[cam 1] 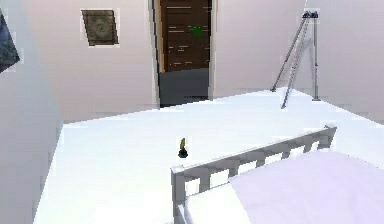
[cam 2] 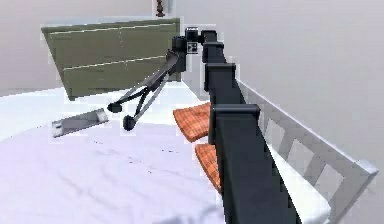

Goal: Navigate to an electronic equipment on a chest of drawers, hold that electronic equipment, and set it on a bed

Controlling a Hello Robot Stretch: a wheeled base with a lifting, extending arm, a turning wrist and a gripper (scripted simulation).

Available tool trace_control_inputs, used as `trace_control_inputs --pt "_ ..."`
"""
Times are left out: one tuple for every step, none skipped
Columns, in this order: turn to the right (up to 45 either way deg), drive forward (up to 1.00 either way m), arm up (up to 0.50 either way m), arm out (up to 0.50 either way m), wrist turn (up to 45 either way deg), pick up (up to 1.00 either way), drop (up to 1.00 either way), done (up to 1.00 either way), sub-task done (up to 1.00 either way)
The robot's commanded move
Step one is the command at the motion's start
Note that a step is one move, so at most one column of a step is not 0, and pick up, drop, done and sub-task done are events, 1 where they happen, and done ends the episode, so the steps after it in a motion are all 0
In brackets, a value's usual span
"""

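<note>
The arm point(cam 2: 235, 130) is reaching out across the bed point(cam 2: 120, 190), and the pincer point(cam 2: 122, 113) is pointing down and toward the arm side view's left, its thin fingers ending low over the pale cover. Just beside the fingertips a grey flat slab point(cam 2: 80, 122) is lying on the bed. Judging by its shape and place, this is probably the electronic equipment, now off the olive chest of drawers point(cam 2: 110, 55) standing behind. The pincer is spread and is not holding anything, though the slab and the cover are sitting right at its far end.

The step in hand looks like the set-down, and the task seems to be nearing its finish. Doing it well is mostly a matter of patience: the slab's whole weight should be resting flat on the mattress, well in from the edge, before the robot draws away from it. The soft cover is giving little warning of contact, so a slow descent is wiser than a push. The way out should be straight up first, so the fingers are not dragging the slab sideways, and then back along the arm's own line, staying clear of the orange cushions point(cam 2: 192, 120) and the white rail point(cam 2: 300, 150) close beside it
</note>
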Motion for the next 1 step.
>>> trace_control_inputs --pt "0.0 0.0 0.0 0.0 45.0 0.0 0.0 0.0 0.0"
